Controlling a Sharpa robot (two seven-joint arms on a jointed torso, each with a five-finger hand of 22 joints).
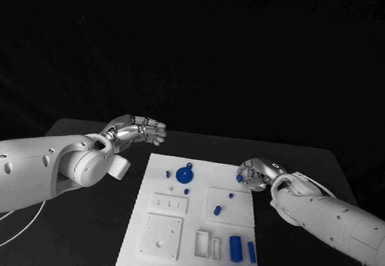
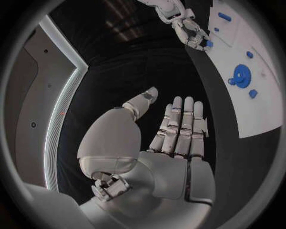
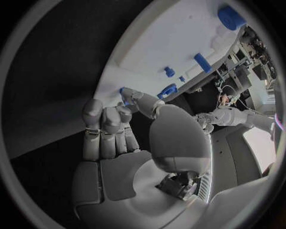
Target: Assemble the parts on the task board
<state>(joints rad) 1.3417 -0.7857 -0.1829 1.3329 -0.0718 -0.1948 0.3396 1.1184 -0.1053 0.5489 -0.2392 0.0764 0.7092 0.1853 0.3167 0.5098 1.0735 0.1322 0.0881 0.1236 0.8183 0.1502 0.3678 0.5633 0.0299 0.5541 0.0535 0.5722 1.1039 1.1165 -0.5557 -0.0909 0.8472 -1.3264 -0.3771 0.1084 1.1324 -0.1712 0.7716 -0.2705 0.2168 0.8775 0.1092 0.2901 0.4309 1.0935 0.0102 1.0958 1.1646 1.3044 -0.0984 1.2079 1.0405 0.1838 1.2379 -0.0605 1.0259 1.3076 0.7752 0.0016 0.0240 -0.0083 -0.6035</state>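
Head view: the white task board (image 1: 194,238) lies in the lower middle of the frame on the black bench (image 1: 85,238). A blue gear-like part (image 1: 185,175) sits near the board's upper edge, with small blue pieces below it and two upright blue parts (image 1: 236,247) at the board's lower right. The left robot hand (image 1: 138,130) hovers upper left of the board, fingers loosely curled and holding nothing. The right robot hand (image 1: 256,174) is at the board's upper right corner, with a small blue part (image 1: 241,177) at its fingertips.

Left wrist view: the left robot hand (image 2: 173,129) is part open with nothing in it; the board (image 2: 250,95) is at the right, the right robot hand (image 2: 193,33) at the top.

Right wrist view: the right robot hand (image 3: 119,124) curls its fingers, with the blue part (image 3: 123,90) at the fingertips against the board's edge (image 3: 173,43).
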